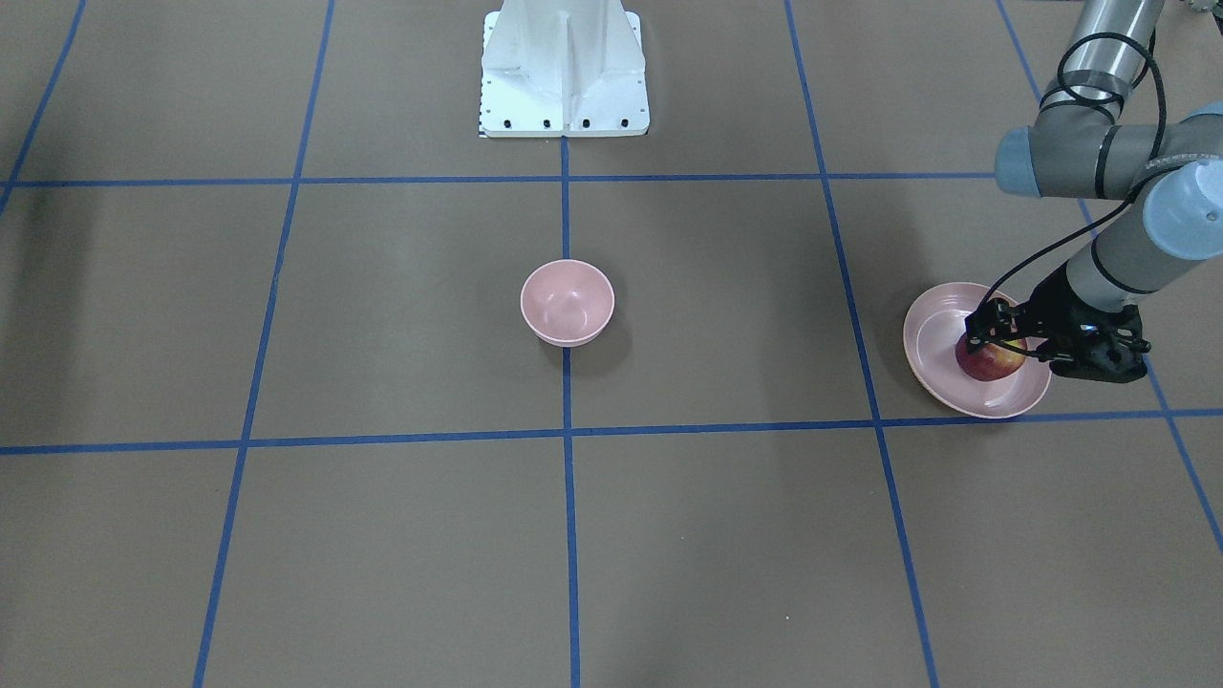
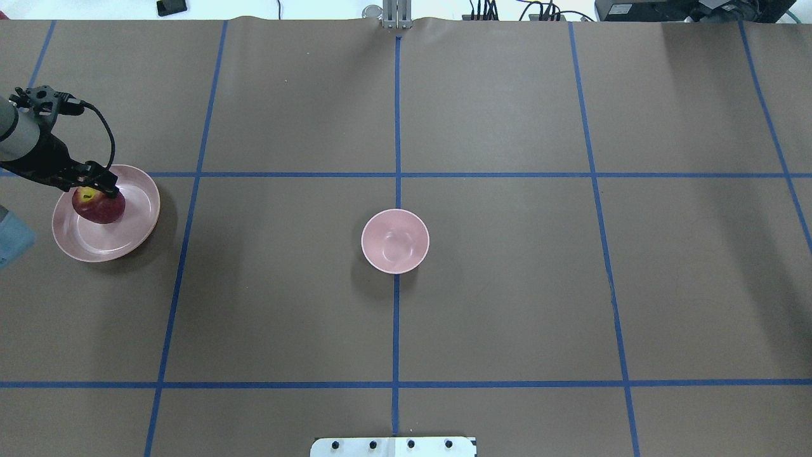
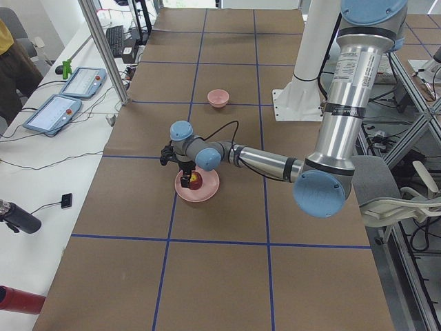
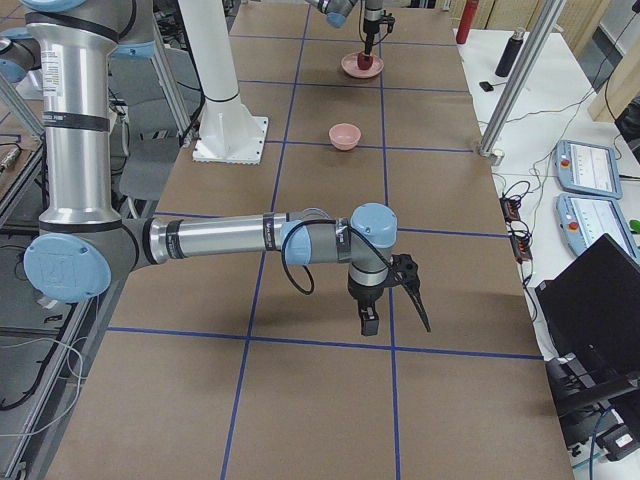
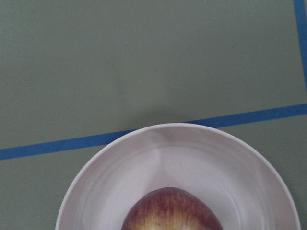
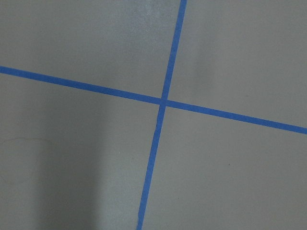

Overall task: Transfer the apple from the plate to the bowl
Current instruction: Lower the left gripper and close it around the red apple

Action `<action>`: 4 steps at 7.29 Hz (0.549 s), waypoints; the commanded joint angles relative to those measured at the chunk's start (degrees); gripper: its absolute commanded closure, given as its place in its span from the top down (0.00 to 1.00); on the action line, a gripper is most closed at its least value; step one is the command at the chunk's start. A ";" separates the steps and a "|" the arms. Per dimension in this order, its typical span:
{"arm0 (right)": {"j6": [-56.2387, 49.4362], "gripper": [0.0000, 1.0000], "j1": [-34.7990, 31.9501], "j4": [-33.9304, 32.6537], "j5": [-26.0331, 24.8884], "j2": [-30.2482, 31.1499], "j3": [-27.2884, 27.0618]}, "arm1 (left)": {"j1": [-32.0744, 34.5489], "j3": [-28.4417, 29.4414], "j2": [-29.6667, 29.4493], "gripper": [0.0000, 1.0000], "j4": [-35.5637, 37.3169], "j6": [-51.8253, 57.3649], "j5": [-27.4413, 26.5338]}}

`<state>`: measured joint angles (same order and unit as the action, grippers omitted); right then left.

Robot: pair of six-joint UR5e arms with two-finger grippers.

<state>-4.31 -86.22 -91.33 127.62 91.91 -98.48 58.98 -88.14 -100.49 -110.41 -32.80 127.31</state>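
The left gripper (image 1: 998, 342) is low over the plate (image 1: 932, 330), with its two black fingers (image 2: 111, 188) on either side of the upper part of the apple (image 1: 989, 365). They are very near the skin or on it, and I cannot tell if they already press. The apple sits in the plate with its yellow patch facing up, more to the side where the arm comes in than in the middle. The left wrist view shows only the apple's top, the pink rim beyond it and a blue tape line (image 5: 144, 135) just past the rim. The bowl (image 1: 567, 302) stands upright on the table's (image 1: 382, 535) middle line, well apart from the plate, with brown surface and one more tape line between them. The robot's white base (image 1: 564, 76) is behind the bowl. The right gripper (image 4: 395, 312) hangs over a tape crossing far from all this, and its opening cannot be judged.
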 commanded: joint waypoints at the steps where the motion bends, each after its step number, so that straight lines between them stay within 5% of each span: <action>1: 0.00 1.00 0.00 0.18 -0.09 -0.06 0.30 | -0.35 0.77 -0.41 0.99 -0.15 0.01 -0.05; 4: 0.00 1.00 0.00 0.36 -0.09 -0.06 0.83 | -0.88 1.12 -0.24 0.99 -0.42 0.01 0.13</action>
<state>-4.31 -86.22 -91.11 127.53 91.91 -97.96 58.30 -87.30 -100.81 -110.66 -32.82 127.36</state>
